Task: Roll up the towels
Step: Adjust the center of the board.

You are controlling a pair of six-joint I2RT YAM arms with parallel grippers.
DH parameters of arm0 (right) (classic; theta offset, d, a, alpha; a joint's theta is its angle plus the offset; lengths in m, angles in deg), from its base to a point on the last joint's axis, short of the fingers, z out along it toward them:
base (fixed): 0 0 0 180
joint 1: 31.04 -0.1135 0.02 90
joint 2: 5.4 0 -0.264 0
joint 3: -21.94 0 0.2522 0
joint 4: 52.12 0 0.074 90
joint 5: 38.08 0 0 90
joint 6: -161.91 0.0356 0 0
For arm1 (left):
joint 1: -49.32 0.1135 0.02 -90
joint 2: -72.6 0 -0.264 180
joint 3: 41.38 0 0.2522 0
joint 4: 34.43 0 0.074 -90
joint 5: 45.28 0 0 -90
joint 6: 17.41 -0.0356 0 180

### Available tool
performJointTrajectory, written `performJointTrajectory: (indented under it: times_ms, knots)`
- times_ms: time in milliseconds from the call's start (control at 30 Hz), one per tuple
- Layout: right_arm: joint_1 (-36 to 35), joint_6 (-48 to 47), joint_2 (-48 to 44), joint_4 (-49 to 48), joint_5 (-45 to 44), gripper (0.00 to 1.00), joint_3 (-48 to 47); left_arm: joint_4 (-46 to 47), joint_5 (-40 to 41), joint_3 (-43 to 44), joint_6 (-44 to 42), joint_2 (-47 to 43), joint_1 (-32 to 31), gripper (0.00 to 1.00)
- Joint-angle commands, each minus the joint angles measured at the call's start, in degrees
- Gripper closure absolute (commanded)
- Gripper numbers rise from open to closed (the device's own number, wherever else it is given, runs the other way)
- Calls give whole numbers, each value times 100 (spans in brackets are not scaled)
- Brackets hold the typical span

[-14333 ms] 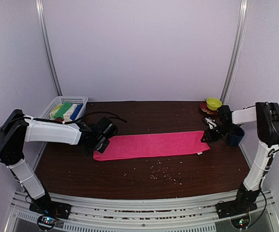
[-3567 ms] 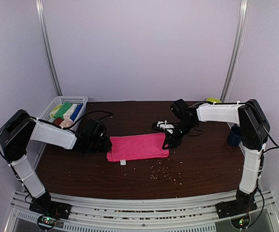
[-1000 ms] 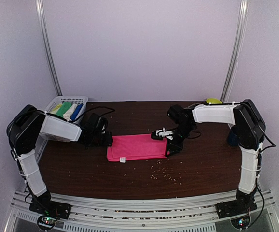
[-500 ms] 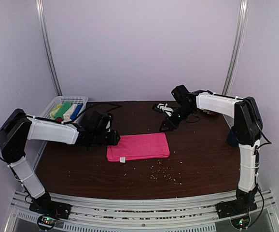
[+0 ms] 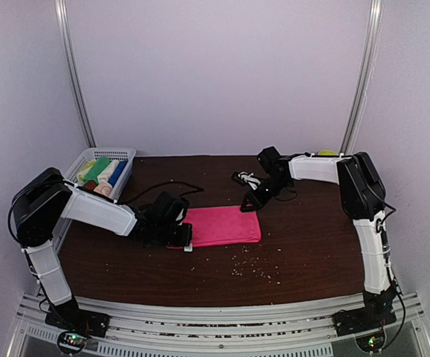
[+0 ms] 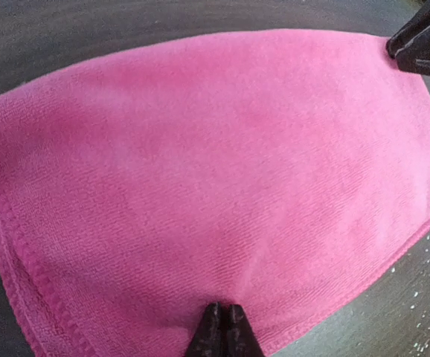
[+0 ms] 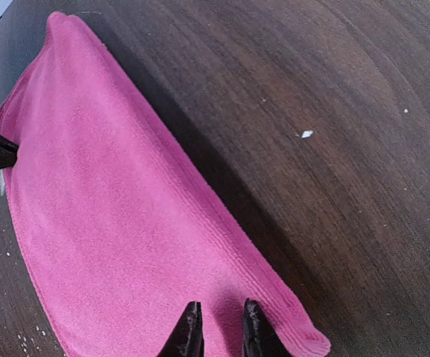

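Observation:
A hot pink towel point(image 5: 226, 225), folded into a small rectangle, lies flat on the dark wooden table. It also shows in the left wrist view point(image 6: 222, 163) and the right wrist view point(image 7: 118, 223). My left gripper point(image 5: 185, 235) is at the towel's left edge. In its wrist view its gripper point(image 6: 225, 311) has its tips together, resting on the cloth near the hem. My right gripper point(image 5: 251, 202) is at the towel's far right corner. In its wrist view its gripper point(image 7: 219, 311) stands narrowly open just above the cloth by the corner.
A white mesh basket point(image 5: 124, 154) at the back left holds rolled green, blue and cream towels point(image 5: 100, 170). A yellow bowl point(image 5: 328, 154) sits at the back right. Pale crumbs point(image 5: 252, 264) lie scattered on the table in front of the towel.
The towel went from a long strip to a folded rectangle. In the last half second my left gripper moved right and nearer onto the towel's left edge. My right gripper dropped to its far right corner.

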Motion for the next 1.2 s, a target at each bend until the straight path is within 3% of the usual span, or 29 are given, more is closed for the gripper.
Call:
performJointTrajectory:
  times_ms: [0, 200, 500, 700, 967, 1167]
  knots:
    - [147, 316, 26, -364, -302, 82, 129, 132, -32, -394, 204, -43, -6, 95]
    - [307, 288, 126, -355, -538, 83, 197, 20, 111, -629, 242, -213, -4, 93]
    - [308, 43, 25, -218, -700, 84, 347, -663, 707, 145, -150, -90, -4, 40]
    - [312, 22, -222, -322, -1129, 83, 540, -839, 1079, 298, -259, -87, 57, 22]
    - [312, -334, -973, -679, -1402, 64, 835, -715, 1205, 72, -294, -284, 247, 3]
    - [126, -1300, -1543, -610, -1383, 50, 1169, -529, 1210, 117, -559, -402, 596, 2]
